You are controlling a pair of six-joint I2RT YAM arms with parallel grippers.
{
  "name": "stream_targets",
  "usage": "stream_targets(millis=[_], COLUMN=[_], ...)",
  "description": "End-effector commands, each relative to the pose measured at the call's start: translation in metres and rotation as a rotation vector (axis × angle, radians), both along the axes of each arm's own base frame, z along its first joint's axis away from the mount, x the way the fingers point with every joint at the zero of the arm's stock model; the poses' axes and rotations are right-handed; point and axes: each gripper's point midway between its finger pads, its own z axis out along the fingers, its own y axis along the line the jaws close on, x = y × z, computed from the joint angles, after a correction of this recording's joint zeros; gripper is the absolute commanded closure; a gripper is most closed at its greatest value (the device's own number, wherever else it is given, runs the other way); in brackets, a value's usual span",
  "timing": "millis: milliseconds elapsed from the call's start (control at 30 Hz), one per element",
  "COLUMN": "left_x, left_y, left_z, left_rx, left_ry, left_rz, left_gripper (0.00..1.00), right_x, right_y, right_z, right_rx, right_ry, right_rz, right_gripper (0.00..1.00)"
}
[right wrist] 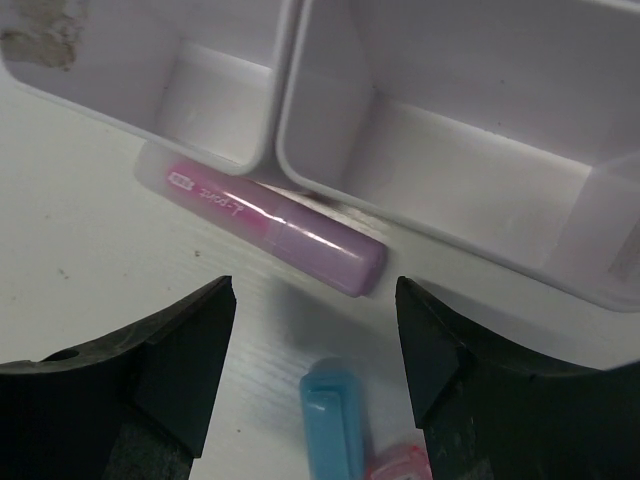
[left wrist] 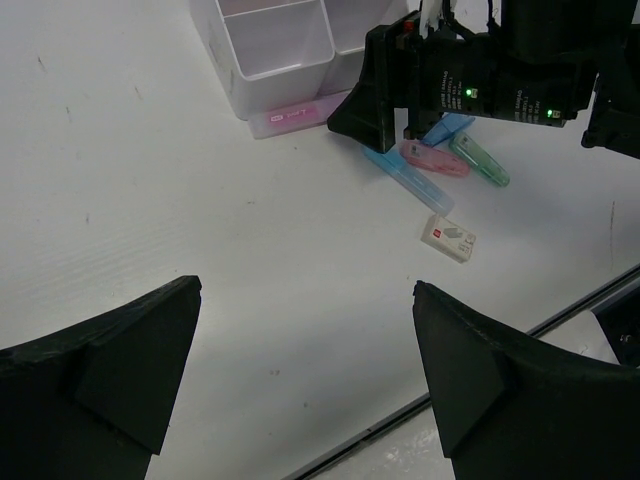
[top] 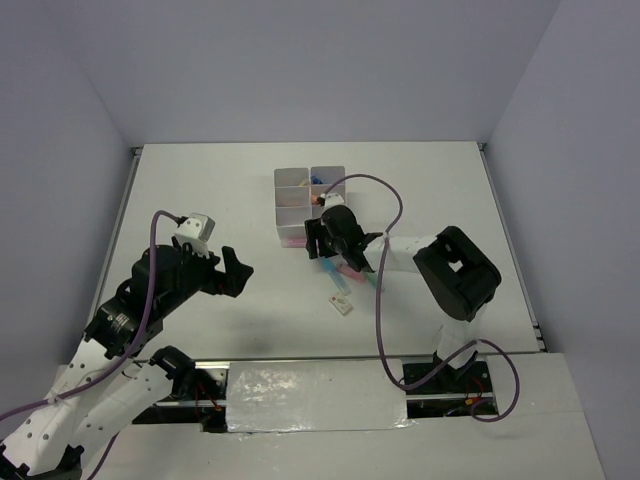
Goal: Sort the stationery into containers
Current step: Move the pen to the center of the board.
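Note:
The white six-compartment container (top: pixel 296 215) stands mid-table; its far cells hold small blue and orange items (top: pixel 317 186). A pink-purple marker (right wrist: pixel 265 215) lies against its near wall, also seen in the left wrist view (left wrist: pixel 295 116). My right gripper (right wrist: pixel 313 290) is open and empty, hovering just above that marker (top: pixel 293 243) and a blue marker (right wrist: pixel 335 425). In front of it and to its right lie a pink marker (left wrist: pixel 433 158), a green marker (left wrist: pixel 480 160) and a white eraser (left wrist: pixel 448 238). My left gripper (left wrist: pixel 308 290) is open and empty over bare table, left of the eraser.
The right arm's black wrist (left wrist: pixel 480 70) hangs over the marker cluster. The table's near edge with a metal rail (left wrist: pixel 560 310) runs just below the eraser. White walls close off the table at the back and sides.

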Motion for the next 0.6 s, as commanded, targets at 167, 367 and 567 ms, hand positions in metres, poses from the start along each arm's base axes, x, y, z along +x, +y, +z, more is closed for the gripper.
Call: stream_targets(millis=[167, 367, 567], left_x=[0.005, 0.003, 0.003], left_y=[-0.008, -0.010, -0.011], left_z=[0.012, 0.012, 0.012], left_rx=[-0.013, -0.018, -0.016], left_ry=[-0.060, -0.059, -0.059], left_rz=[-0.044, -0.060, -0.064], left_gripper=[0.01, 0.01, 0.01], right_x=[0.015, 0.012, -0.001], right_y=[0.000, 0.013, 0.024], right_z=[0.001, -0.002, 0.000], right_rx=[0.022, 0.050, 0.104], right_ry=[-0.041, -0.041, -0.016], right_rz=[-0.022, 0.042, 0.110], right_gripper=[0.28, 0.28, 0.28])
